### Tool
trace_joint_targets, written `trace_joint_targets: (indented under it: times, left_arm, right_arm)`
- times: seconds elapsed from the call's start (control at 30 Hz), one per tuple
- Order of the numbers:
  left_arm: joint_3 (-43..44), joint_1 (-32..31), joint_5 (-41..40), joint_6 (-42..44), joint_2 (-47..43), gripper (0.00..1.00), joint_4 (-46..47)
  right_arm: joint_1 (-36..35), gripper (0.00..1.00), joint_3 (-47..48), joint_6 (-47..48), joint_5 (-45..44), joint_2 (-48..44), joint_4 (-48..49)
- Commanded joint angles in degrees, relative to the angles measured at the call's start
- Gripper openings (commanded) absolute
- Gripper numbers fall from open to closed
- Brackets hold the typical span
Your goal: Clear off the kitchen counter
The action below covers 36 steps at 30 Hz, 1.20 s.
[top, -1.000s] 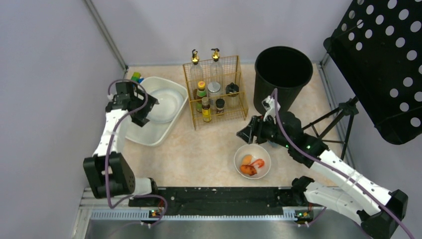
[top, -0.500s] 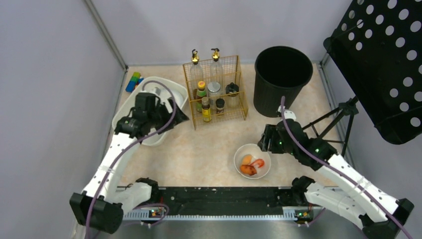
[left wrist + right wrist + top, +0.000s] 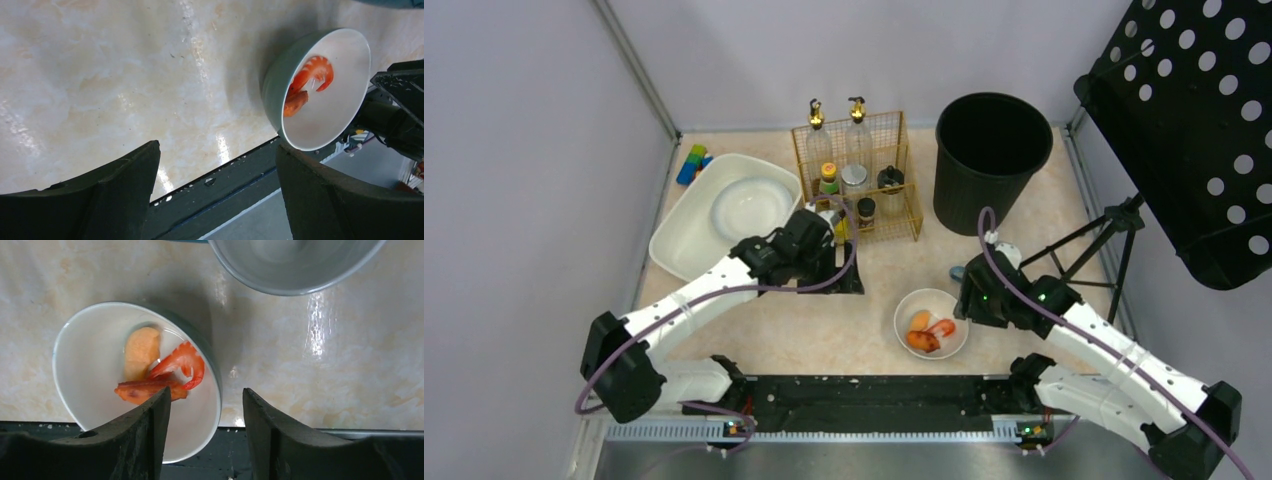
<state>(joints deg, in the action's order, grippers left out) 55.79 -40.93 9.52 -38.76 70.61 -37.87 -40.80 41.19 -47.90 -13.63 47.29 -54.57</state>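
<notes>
Left gripper (image 3: 217, 155): fingers spread wide, empty, low over bare kitchen counter (image 3: 824, 330); white bowl (image 3: 85, 370) near, apart.
Right gripper (image 3: 206, 395): fingers part-spread, astride bowl's right rim, no contact seen.
In bowl: shrimp (image 3: 182, 362), pale orange piece (image 3: 140, 352).
Counter: beige marbled slab between grey walls, bearing white tub (image 3: 686, 225), gold wire rack (image 3: 894, 130), black bin (image 3: 969, 190).

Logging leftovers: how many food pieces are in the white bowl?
3 in the bowl: orange lump on the left, shrimp right of it, red strip below both. More could hide underneath.
</notes>
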Motion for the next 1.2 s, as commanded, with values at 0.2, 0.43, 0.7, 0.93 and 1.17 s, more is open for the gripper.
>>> trace_joint_targets:
  times: [0.2,0.43,0.7,0.93,1.17]
  left_arm:
    - [-2.6,-5.1,1.4,-1.1,3.1,0.9,11.5]
    - [-3.5,-5.9,2.7,0.8,5.5,0.9,12.6]
    - [-2.8,-5.9,2.0,2.9,5.9,0.9,11.2]
    - [-3.8,-5.8,1.9,2.4,3.7,0.9,11.0]
    - [-0.9,-5.9,0.5,2.7,0.2,0.91,8.8]
  right_arm:
    - [0.4,0.49,-6.4,-5.9,1.8,2.1,2.8]
    - [0.4,0.41,-8.5,-6.0,3.7,8.3,9.8]
    - [0.3,0.12,-9.6,-5.7,5.0,11.2,14.1]
    - [0.4,0.0,-10.3,-5.2,5.5,9.0,15.9]
    - [0.4,0.0,-5.1,-1.4,5.7,6.8,15.2]
